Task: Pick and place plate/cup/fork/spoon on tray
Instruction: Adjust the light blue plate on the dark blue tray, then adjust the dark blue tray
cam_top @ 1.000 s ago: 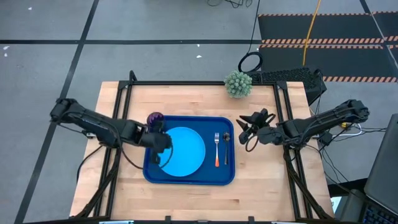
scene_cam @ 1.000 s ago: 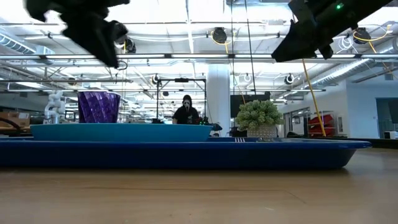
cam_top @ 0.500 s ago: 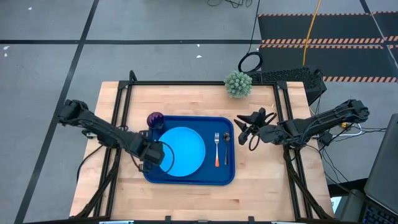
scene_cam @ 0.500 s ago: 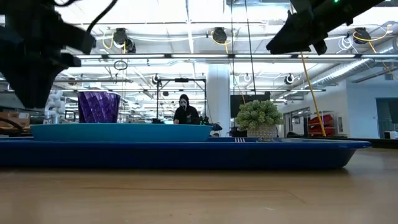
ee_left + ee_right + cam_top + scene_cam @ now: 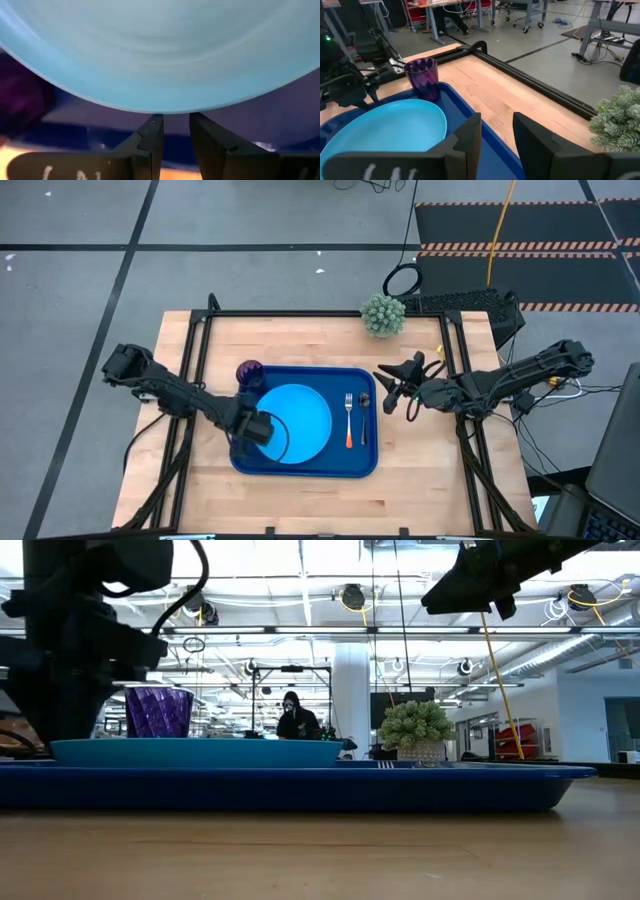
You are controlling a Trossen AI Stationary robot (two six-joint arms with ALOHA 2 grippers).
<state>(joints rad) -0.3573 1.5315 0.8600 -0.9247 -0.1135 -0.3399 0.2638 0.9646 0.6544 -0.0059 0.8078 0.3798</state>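
Observation:
The dark blue tray (image 5: 240, 460) lies mid-table. The light-blue plate (image 5: 300, 420) lies flat in its left half. The fork (image 5: 349, 418), orange handle nearest, and the dark spoon (image 5: 363, 418) lie side by side in its right half. The purple cup (image 5: 249, 373) stands upright at the tray's far left corner. My left gripper (image 5: 262, 430) is low at the plate's left rim, its fingers a narrow gap apart (image 5: 176, 122). My right gripper (image 5: 385, 383) hovers by the tray's right edge, narrowly open (image 5: 496, 125) and empty. My left gripper's fingertips (image 5: 156, 122) stand right at the plate's left rim (image 5: 172, 111), pointing almost straight down, the arm coming from the table's left. I cannot tell whether they touch it. The plate lies flat in the tray.
A small potted plant (image 5: 383, 315) stands at the table's far edge. Black frame rails (image 5: 455, 350) run along the table's sides. Bare wood (image 5: 300, 500) lies between the tray and the near edge. A person (image 5: 292, 720) shows far off in the room.
My left gripper has moved from beside the cup toward the table's near edge and down, then toward the plate's left rim. The cup has stayed upright at the tray's corner. My right gripper has edged slightly toward the far edge.

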